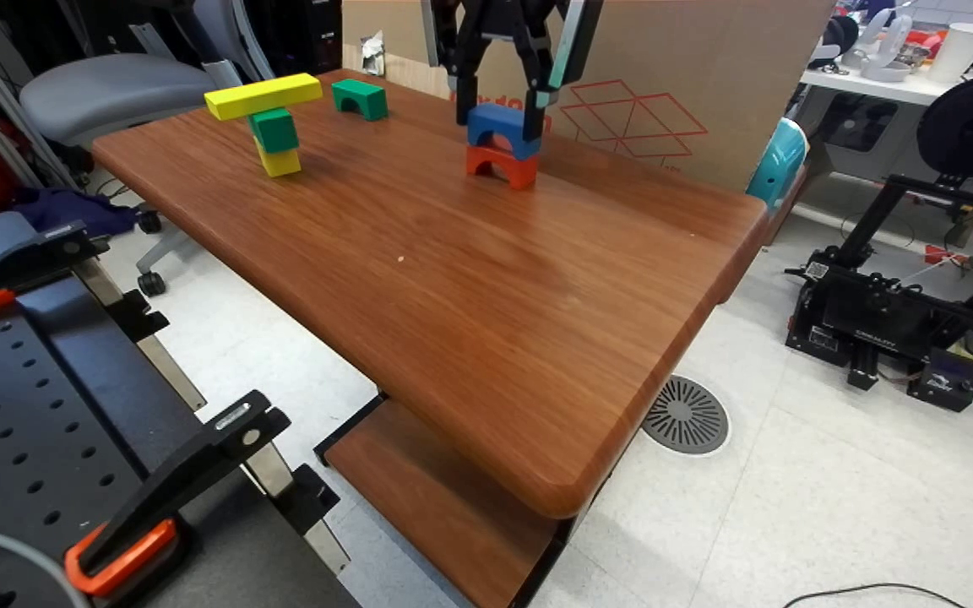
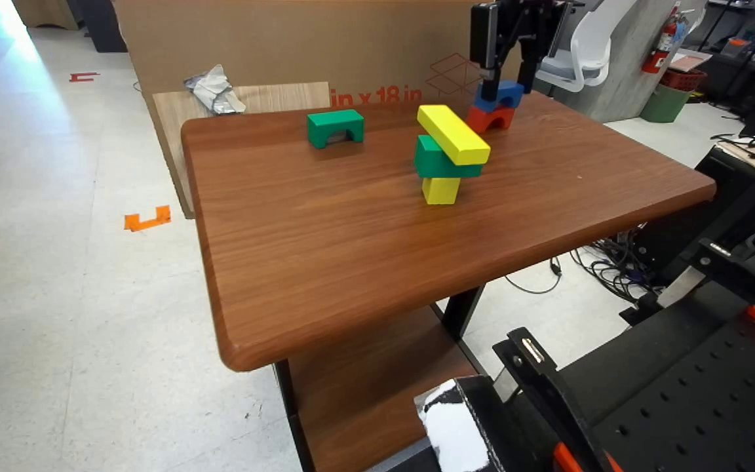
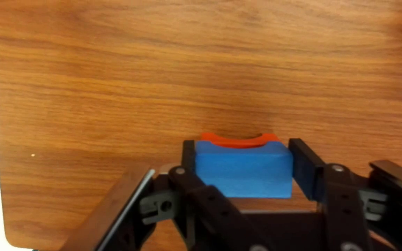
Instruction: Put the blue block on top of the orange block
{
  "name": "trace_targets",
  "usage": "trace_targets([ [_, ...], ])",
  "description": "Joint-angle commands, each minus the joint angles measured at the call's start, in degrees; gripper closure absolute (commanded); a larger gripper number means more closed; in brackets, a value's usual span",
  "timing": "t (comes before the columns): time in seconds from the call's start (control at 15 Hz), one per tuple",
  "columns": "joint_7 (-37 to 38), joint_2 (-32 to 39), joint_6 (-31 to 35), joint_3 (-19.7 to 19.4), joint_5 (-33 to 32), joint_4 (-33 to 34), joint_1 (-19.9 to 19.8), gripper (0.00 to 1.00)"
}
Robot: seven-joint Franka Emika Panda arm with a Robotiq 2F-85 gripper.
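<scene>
The blue block [image 1: 495,116] is arch-shaped and sits upright on top of the orange block [image 1: 523,172], which stands on the wooden table [image 1: 453,321]. The blue block [image 2: 510,94] and orange block [image 2: 481,119] show stacked the same way in an exterior view. In the wrist view the blue block [image 3: 244,174] hides most of the orange block [image 3: 237,142]. My gripper [image 1: 499,128] points down with one finger on each side of the blue block, and both fingers appear to touch it. The fingers also straddle it in the wrist view [image 3: 243,151].
A yellow bar [image 1: 263,95] lies across a green block [image 1: 274,130] on a small yellow block [image 1: 279,160]. A green arch block [image 1: 360,99] stands near the far edge. A cardboard sheet [image 1: 647,51] rises behind the table.
</scene>
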Motion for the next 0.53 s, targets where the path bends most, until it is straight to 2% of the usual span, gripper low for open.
trace_targets([
  [0.0, -0.84, 0.86, -3.19, -0.25, 1.19, 1.51, -0.32, 0.08],
  [0.2, -0.37, 0.86, -4.81, -0.38, 1.02, 1.57, -0.03, 0.0],
  [0.47, 0.1, -0.39, -5.32, -0.27, 1.25, 0.66, 0.09, 0.0],
])
